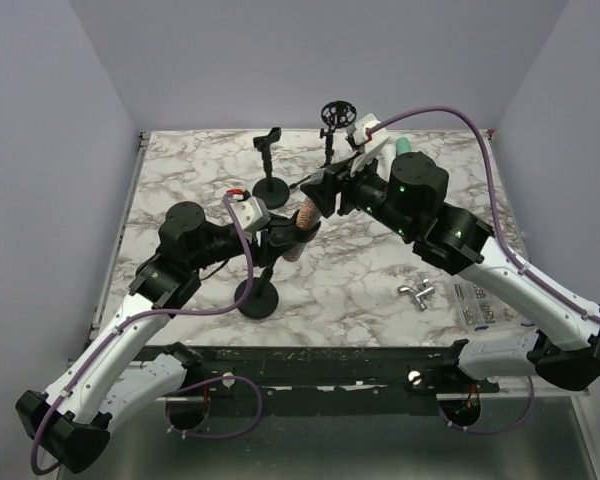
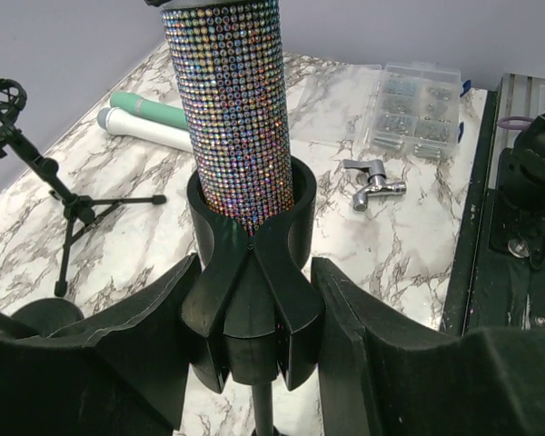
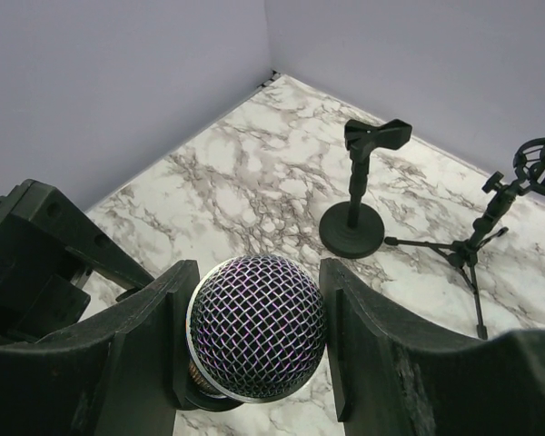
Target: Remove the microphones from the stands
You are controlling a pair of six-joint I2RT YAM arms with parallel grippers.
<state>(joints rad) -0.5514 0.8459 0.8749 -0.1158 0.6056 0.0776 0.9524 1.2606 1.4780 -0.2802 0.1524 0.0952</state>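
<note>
**Position.** The microphone (image 2: 229, 109) is seated in the clip (image 2: 251, 318) of the stand (image 1: 256, 298) at the centre of the top view, w/ the body tilted up and to the right. It is not yet removed.

**L end effector** (image 2: 254, 268): the fingers (image 2: 136, 345) are set on either side of the clip, just below the mic body, presumably so the stand is steadied against the pull. Whether there is firm contact or a slight gap cannot be told.

**R end effector** (image 3: 254, 304): closed on the mesh head (image 3: 257, 336), one finger per side, approx. across the widest part. This grip is judged suited to drawing the mic out along its own axis.

**Materials.**
- Mic body: a straight cylinder covered w/ small iridescent rhinestones. The surface is faceted and judged unlikely to slip.
- Head: rounded wire mesh, purple-tinted, w/ a bright ring at its base.
- Clip: matte black, U-shaped, split at the front.
- Stand base: a flat black disc on the marble-pattern table (image 1: 180, 170).

**Not involved.** A second stand (image 3: 354, 222) and a tripod (image 3: 477, 250) are seen at the upper right of the R wrist view.
</note>
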